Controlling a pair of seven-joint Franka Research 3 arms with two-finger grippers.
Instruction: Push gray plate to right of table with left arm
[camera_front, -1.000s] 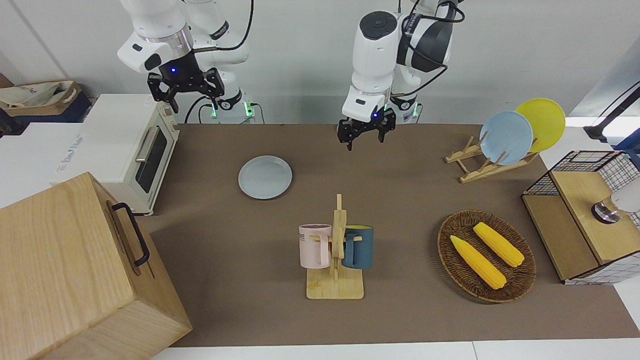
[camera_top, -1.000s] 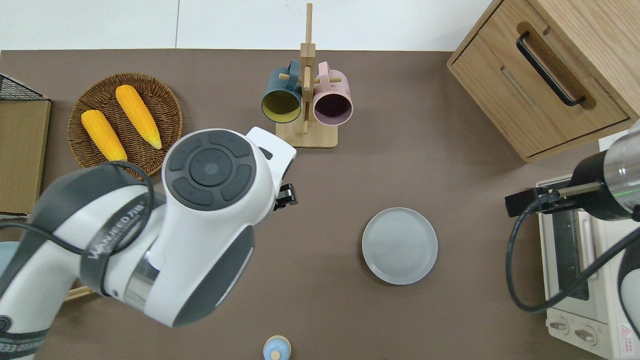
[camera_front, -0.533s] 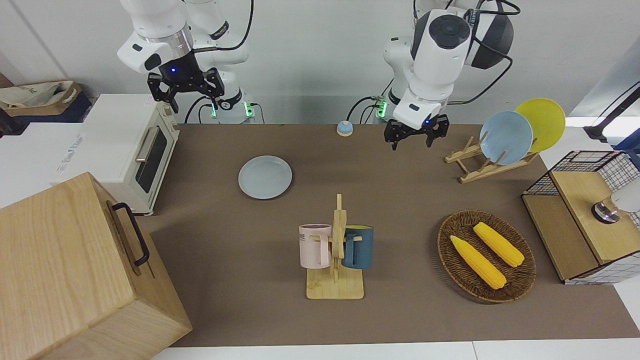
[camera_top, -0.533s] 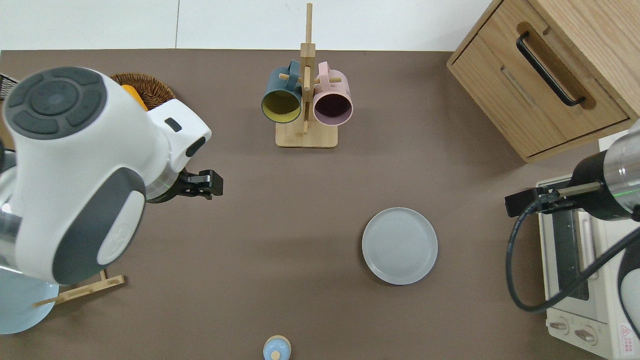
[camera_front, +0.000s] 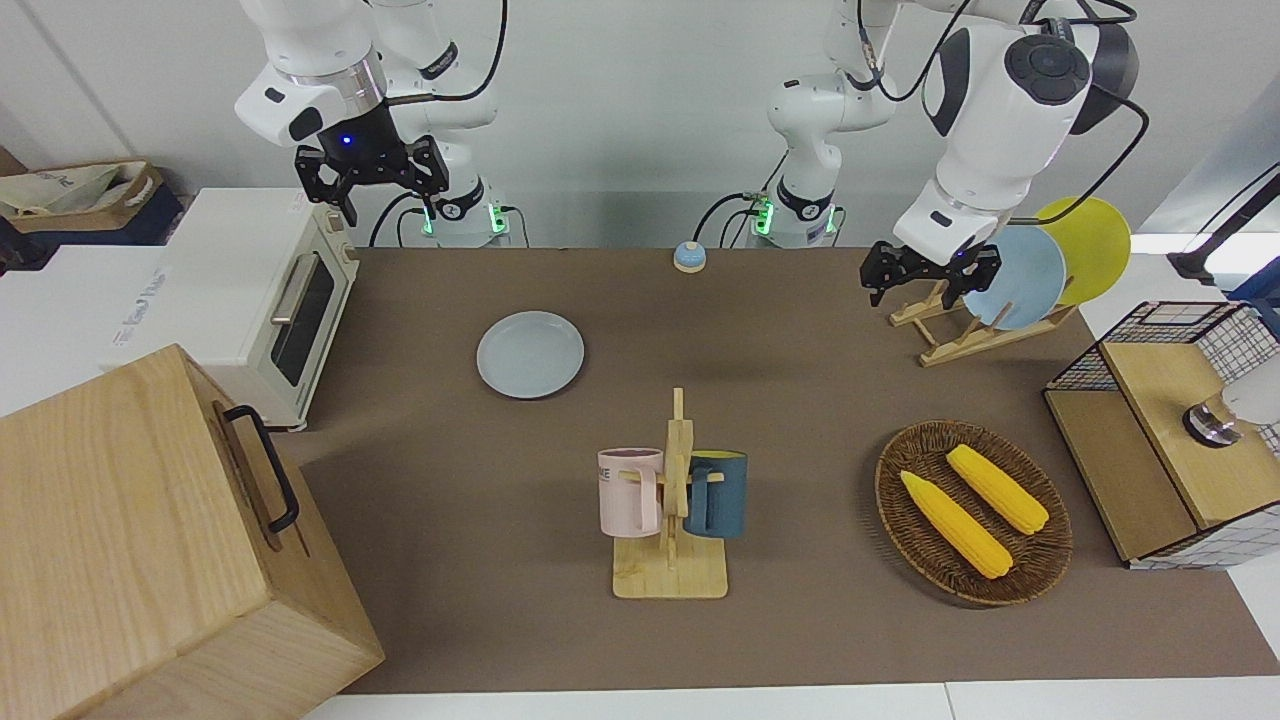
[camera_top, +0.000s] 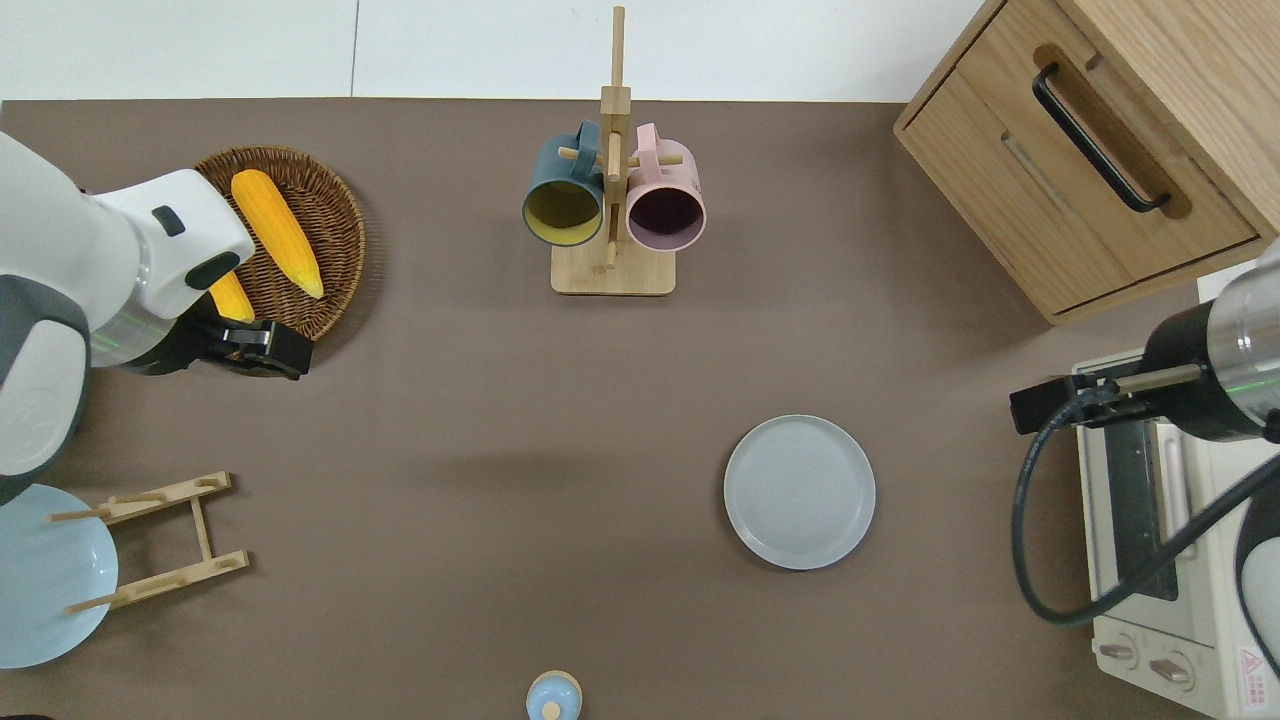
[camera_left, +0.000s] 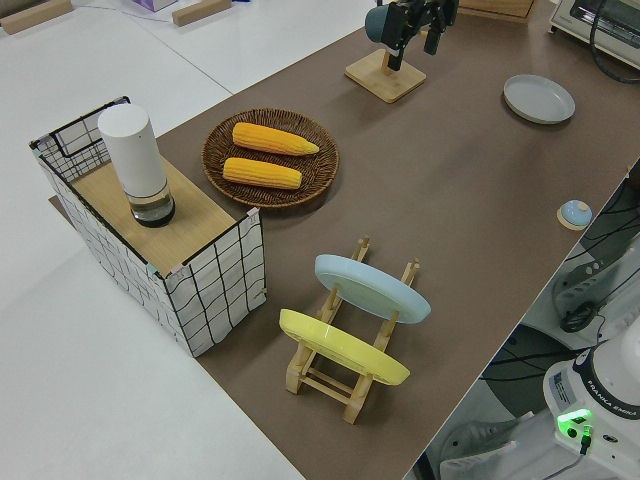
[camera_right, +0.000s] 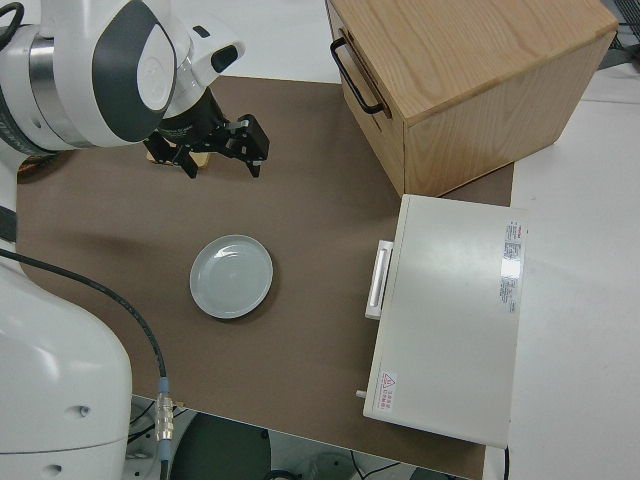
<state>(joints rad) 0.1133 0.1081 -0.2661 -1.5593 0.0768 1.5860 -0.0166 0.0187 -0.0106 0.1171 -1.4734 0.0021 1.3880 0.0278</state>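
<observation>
Gray plate (camera_top: 799, 492) lies flat on the desk (camera_top: 500, 420), nearer the robots than the mug rack (camera_top: 612, 190). Left gripper (camera_top: 262, 348), fingers apart and empty, hangs by the dish rack, well apart from the plate. Right arm parked, its gripper (camera_front: 371, 172) spread.

White jointed left arm (camera_front: 985, 110) with dark gray joint caps, looped black cable, small black claw (camera_front: 930, 270).

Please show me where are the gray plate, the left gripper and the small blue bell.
gray plate (camera_top: 799, 492): overhead view, centre of its flat face.
left gripper (camera_front: 930, 282): front view, midway between its fingertips.
blue bell (camera_front: 688, 257): front view, on its dome.
</observation>
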